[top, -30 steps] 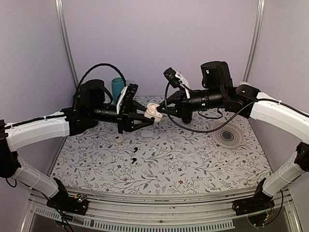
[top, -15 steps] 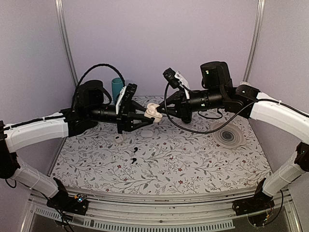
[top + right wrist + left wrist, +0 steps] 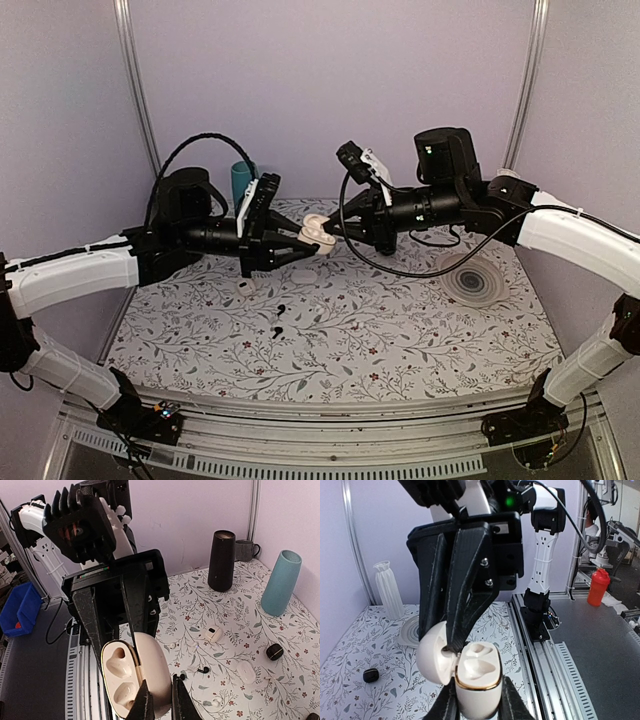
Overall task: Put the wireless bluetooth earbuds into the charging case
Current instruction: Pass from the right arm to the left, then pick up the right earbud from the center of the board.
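The glossy white charging case [image 3: 318, 232] is held in the air above the back of the table. My left gripper [image 3: 477, 707] is shut on its body, and both hollows [image 3: 477, 662] show empty. The lid [image 3: 434, 652] hangs open toward the back. My right gripper [image 3: 159, 700] reaches in from the right, its jaws pinched on the lid's rim [image 3: 152, 667] near the hinge. Loose earbuds lie on the table: black ones [image 3: 278, 320] below the left gripper, and a white one [image 3: 172, 645] and a black one [image 3: 202, 670] in the right wrist view.
A small open white case [image 3: 245, 287] and another white case [image 3: 246, 671] lie on the floral table. A black pebble case [image 3: 274, 651], a teal vase [image 3: 242, 182], a black cylinder [image 3: 222, 560], a grey mug [image 3: 244, 550], a striped plate [image 3: 473, 280] and a white ribbed vase [image 3: 387, 587] stand around.
My left arm's wrist has shifted slightly. The case stays between the two grippers at the same spot with its lid open.
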Tool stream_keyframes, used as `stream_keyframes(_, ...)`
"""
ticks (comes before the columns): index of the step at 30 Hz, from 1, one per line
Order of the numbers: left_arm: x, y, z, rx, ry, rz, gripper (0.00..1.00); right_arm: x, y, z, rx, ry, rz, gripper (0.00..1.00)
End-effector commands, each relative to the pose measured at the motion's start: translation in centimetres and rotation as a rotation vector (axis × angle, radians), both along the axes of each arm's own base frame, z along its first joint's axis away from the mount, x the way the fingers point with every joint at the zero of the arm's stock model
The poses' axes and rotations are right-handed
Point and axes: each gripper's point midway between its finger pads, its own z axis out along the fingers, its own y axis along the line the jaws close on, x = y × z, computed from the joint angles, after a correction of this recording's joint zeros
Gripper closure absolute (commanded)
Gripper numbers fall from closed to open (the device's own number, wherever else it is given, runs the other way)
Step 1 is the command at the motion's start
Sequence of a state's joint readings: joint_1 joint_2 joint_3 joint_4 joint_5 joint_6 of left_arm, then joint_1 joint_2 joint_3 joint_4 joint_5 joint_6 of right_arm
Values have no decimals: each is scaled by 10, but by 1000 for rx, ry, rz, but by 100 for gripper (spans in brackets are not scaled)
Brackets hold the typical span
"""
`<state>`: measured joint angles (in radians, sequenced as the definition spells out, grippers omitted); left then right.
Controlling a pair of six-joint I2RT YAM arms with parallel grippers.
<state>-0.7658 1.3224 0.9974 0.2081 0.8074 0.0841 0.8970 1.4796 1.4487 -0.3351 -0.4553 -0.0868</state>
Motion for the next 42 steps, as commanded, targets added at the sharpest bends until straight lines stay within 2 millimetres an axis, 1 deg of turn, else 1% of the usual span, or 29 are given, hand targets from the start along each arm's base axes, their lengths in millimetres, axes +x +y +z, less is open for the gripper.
stream_keyframes(1, -12, 1, 9, -38, -40, -29, 100, 6, -2, 12, 29, -18, -38, 93)
stream_keyframes(5, -6, 1, 3, -43, -39, 13, 100, 7, 0, 8, 31, -8, -36, 83)
stream_keyframes(6, -3, 1, 0, -43, -36, 28, 100, 9, 0, 6, 30, -7, -41, 74)
stream_keyframes(8, 2, 2, -2, -47, -28, 54, 100, 10, 1, 4, 30, -4, -49, 65)
stream_keyframes(10, 6, 1, -7, -45, -8, 64, 100, 13, 1, 2, 30, -5, -64, 57)
stream_keyframes(12, 7, 2, -12, -47, 10, 65, 100, 17, 0, 0, 33, -8, -82, 53)
stream_keyframes(18, 7, 8, -18, -80, 26, 74, 100, 25, -6, -5, 32, 0, -109, 48)
stream_keyframes(24, 23, 15, -28, -89, 66, 145, 100, 24, -9, -5, 41, 9, -117, 45)
stream_keyframes(27, 32, 21, -28, -112, 85, 185, 100, 23, -12, -7, 46, 19, -126, 44)
stream_keyframes(30, 39, 26, -30, -127, 101, 219, 100, 27, -21, -11, 49, 54, -176, 43)
stream_keyframes(33, 43, 29, -32, -129, 105, 243, 100, 35, -34, -25, 35, 104, -236, 42)
stream_keyframes(35, 45, 32, -32, -132, 104, 263, 100, 43, -47, -36, 24, 145, -296, 42)
stream_keyframes(36, 46, 33, -32, -132, 103, 273, 100, 47, -53, -39, 25, 159, -326, 43)
stream_keyframes(37, 48, 34, -31, -136, 101, 284, 100, 51, -61, -54, 5, 194, -364, 42)
stream_keyframes(42, 52, 39, -30, -140, 98, 316, 100, 68, -93, -106, -51, 353, -544, 43)
